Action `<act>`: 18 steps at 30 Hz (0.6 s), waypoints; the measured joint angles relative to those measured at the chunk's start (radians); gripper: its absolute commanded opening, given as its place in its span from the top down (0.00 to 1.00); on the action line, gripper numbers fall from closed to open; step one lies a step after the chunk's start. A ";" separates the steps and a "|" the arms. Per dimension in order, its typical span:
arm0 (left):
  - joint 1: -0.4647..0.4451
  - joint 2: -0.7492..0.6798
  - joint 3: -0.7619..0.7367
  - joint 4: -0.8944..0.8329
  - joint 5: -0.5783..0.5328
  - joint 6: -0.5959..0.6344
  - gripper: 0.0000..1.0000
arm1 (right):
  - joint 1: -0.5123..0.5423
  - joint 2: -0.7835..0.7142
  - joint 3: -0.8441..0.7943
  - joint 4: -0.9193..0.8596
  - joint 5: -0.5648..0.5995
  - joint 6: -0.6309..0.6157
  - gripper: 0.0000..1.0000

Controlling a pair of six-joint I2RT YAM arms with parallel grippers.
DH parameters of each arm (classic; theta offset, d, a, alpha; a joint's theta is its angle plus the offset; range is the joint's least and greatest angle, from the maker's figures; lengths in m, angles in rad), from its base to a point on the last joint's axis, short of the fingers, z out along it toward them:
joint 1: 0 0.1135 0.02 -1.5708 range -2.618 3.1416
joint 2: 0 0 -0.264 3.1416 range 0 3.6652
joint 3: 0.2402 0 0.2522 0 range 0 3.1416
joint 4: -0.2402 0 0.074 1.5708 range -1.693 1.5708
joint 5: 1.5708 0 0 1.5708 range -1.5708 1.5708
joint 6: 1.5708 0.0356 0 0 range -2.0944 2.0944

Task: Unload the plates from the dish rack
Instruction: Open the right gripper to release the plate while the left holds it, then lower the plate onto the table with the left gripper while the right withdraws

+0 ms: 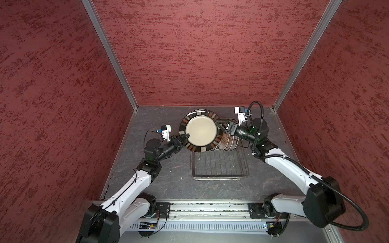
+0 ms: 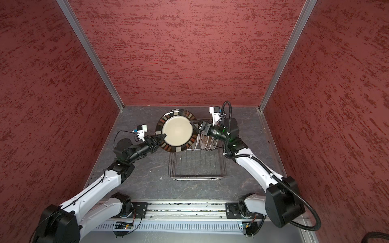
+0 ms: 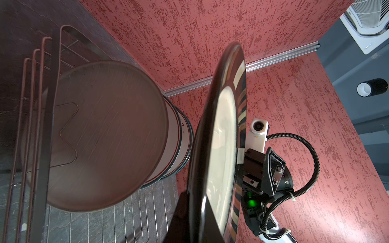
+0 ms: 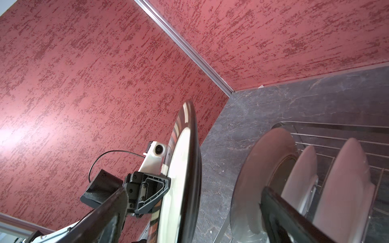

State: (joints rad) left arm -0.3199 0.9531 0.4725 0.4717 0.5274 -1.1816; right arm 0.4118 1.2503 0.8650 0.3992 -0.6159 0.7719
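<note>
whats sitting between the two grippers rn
The striped plate, in both top views: left gripper shut on one rim, right gripper open at the opposite rim.

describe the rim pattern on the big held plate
Dark rim with rust, grey and cream blocks on the large plate; clearest in a top view.

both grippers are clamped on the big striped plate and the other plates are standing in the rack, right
Not both: only the left gripper is clamped on the striped plate. The right gripper is open, jaws apart either side of the plate's edge, as the right wrist view shows. The other plates do stand in the dish rack.
</note>
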 measured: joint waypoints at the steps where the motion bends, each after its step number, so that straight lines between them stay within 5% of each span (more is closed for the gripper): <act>1: 0.003 -0.005 0.000 -0.004 0.001 0.000 1.00 | 0.000 -0.019 -0.007 -0.002 0.002 -0.004 0.01; 18: 0.219 -0.082 -0.031 -0.047 0.039 -0.031 1.00 | 0.006 -0.201 -0.060 -0.123 0.123 -0.147 0.01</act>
State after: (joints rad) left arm -0.1005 0.8715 0.4416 0.4244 0.5663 -1.2129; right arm 0.4175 1.0492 0.8055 0.2760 -0.4931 0.6250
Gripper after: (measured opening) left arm 0.101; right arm 0.989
